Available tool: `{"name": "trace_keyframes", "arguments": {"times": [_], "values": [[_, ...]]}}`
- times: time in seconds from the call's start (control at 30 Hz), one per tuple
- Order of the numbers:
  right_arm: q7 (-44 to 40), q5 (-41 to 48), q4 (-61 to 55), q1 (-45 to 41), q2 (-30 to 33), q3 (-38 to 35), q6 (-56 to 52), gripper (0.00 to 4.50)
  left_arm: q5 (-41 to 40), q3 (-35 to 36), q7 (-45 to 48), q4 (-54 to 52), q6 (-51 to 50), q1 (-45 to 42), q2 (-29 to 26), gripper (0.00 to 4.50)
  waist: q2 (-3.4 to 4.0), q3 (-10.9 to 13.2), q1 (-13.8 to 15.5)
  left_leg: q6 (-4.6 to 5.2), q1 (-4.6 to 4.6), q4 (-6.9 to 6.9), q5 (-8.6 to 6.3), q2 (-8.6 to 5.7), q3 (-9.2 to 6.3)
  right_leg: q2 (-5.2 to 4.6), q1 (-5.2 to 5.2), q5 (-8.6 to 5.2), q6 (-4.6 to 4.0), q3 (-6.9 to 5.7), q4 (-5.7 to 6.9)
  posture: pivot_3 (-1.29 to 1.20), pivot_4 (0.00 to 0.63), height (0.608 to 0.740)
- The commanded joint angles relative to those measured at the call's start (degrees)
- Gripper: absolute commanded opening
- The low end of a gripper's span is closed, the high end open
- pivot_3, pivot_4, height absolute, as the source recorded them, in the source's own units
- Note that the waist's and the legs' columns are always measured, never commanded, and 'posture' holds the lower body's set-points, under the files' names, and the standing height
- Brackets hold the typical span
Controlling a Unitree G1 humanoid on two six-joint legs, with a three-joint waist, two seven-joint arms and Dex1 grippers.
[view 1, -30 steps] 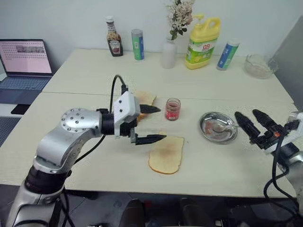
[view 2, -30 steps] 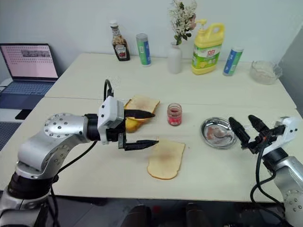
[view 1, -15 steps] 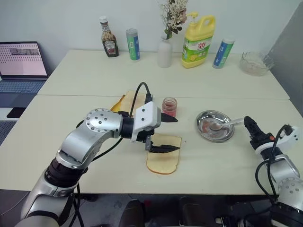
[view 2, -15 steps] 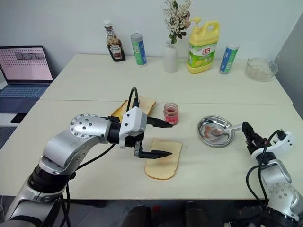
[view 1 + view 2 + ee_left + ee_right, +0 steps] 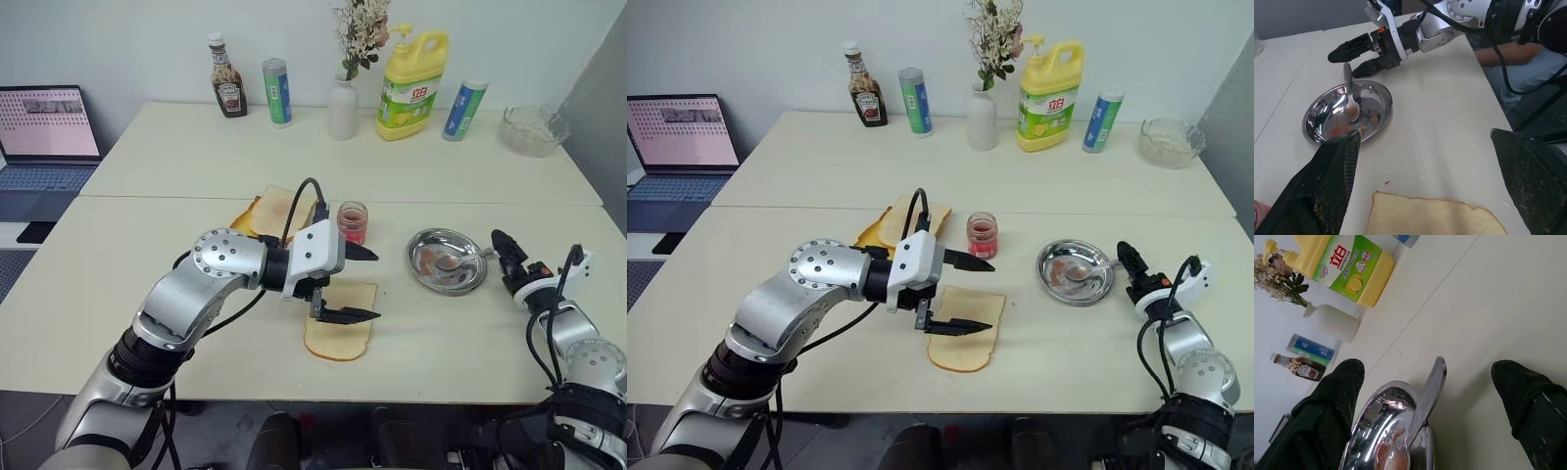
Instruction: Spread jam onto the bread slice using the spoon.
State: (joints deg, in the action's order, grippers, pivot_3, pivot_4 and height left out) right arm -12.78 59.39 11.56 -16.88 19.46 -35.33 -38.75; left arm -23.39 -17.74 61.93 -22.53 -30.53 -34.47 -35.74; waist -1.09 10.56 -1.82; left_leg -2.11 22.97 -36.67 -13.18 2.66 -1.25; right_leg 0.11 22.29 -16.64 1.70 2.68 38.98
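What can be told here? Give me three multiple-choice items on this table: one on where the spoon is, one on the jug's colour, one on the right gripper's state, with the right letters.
1. Where does the spoon lie?
A. Bowl end in the steel dish, handle over the rim
B. Flat on the bread slice
C. Standing in the jam jar

2. What colour is the big jug at the back of the table?
A. Blue
B. Yellow
C. Red

3. How is the right gripper?
A. Shut on the spoon
B. Shut on nothing
C. Open, one finger either side of the spoon handle, not touching

Answers:
1. A: the left wrist view shows its bowl inside the dish.
2. B: yellow body with a green label.
3. C: in the right wrist view the fingers stand wide apart.
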Motion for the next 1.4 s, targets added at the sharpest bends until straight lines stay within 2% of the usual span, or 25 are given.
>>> {"name": "trace_keyframes", "arguments": {"times": [0.03, 0.23, 0.33, 0.47, 0.7, 0.9, 1.13, 1.23, 1.4], "values": [[-1.3, 0.6, -0.7, -1.4, 0.7, -0.8, 0.5, 4.5, 0.7, 0.3, 0.0, -0.8, 1.3, -0.7, 0.4, 4.42, 0.0, 0.0, 0.0, 0.0, 0.0, 0.0, 0.0, 0.0, 0.0, 0.0, 0.0, 0.0, 0.0, 0.0, 0.0, 0.0, 0.15, 0.74], [-3.6, -0.1, 2.5, -2.4, 1.4, -0.9, 1.2, 4.5, 1.3, 0.2, 0.3, -0.2, 1.7, -0.9, 0.8, 4.42, 0.01, 0.0, 0.0, 0.0, 0.0, 0.0, 0.0, 0.0, 0.01, 0.0, 0.0, 0.0, 0.0, 0.0, 0.0, 0.0, 0.15, 0.74], [-4.9, -0.8, 5.0, -3.4, 1.8, -0.6, 1.5, 3.91, 1.9, -0.1, 0.5, 0.6, 2.3, -1.2, 1.2, 4.5, 0.02, 0.0, 0.0, 0.0, 0.0, 0.0, 0.0, 0.0, 0.01, 0.0, 0.0, 0.0, 0.0, 0.01, 0.0, 0.0, 0.15, 0.74], [-6.5, -2.0, 8.3, -5.2, 2.4, -0.7, 2.8, 2.59, 2.2, -0.1, 0.9, 1.4, 2.4, -1.9, 1.7, 4.5, 0.02, 0.0, 0.0, 0.0, 0.0, 0.0, 0.0, 0.0, 0.01, 0.0, 0.0, 0.0, 0.0, 0.01, 0.0, 0.0, 0.15, 0.74], [-8.5, -2.4, 8.8, -5.4, 2.5, -0.9, 3.1, 0.03, 3.1, 0.3, 1.3, 2.1, 2.7, -2.0, 1.3, 4.5, 0.03, 0.0, 0.0, 0.0, 0.0, 0.0, 0.0, 0.0, 0.0, 0.01, -0.02, 0.0, 0.0, -0.01, -0.01, 0.0, 0.15, 0.74], [-8.9, -1.3, 5.1, -4.3, 2.9, -0.9, 1.5, 0.01, 3.9, 1.4, 0.4, 2.2, 2.5, -0.9, 0.4, 4.5, 0.03, 0.0, 0.0, 0.0, 0.0, -0.02, 0.0, -0.01, 0.0, 0.0, -0.02, 0.01, 0.02, 0.0, -0.01, 0.0, 0.15, 0.74], [-5.2, 1.7, -16.8, -1.7, 5.0, 2.0, -3.7, 0.01, 3.6, 9.3, -4.9, 1.4, -0.7, 4.6, -3.8, 4.5, 0.32, 0.2, -0.3, 0.0, 0.02, 0.04, 0.0, 0.02, 0.01, 0.01, 0.06, 0.0, 0.03, 0.03, 0.01, 0.0, 0.15, 0.74], [-2.1, 3.4, -24.8, -3.7, 6.3, 3.3, -4.9, 0.01, 4.8, 12.7, -8.3, 1.1, -1.6, 7.8, -5.7, 4.5, 0.33, 0.2, -0.3, 0.0, 0.01, 0.05, 0.0, 0.06, -0.04, 0.04, 0.06, -0.01, 0.04, 0.0, 0.02, 0.0, 0.15, 0.74], [0.7, 1.5, -29.2, -10.6, 6.9, 9.2, -4.9, 0.01, 4.4, 15.8, -12.3, 0.0, -4.2, 10.4, -6.1, 4.5, 0.3, 0.2, -0.1, 0.0, 0.02, 0.04, 0.0, 0.05, -0.03, 0.03, 0.05, -0.01, 0.04, -0.02, -0.01, 0.0, 0.15, 0.74]]}}
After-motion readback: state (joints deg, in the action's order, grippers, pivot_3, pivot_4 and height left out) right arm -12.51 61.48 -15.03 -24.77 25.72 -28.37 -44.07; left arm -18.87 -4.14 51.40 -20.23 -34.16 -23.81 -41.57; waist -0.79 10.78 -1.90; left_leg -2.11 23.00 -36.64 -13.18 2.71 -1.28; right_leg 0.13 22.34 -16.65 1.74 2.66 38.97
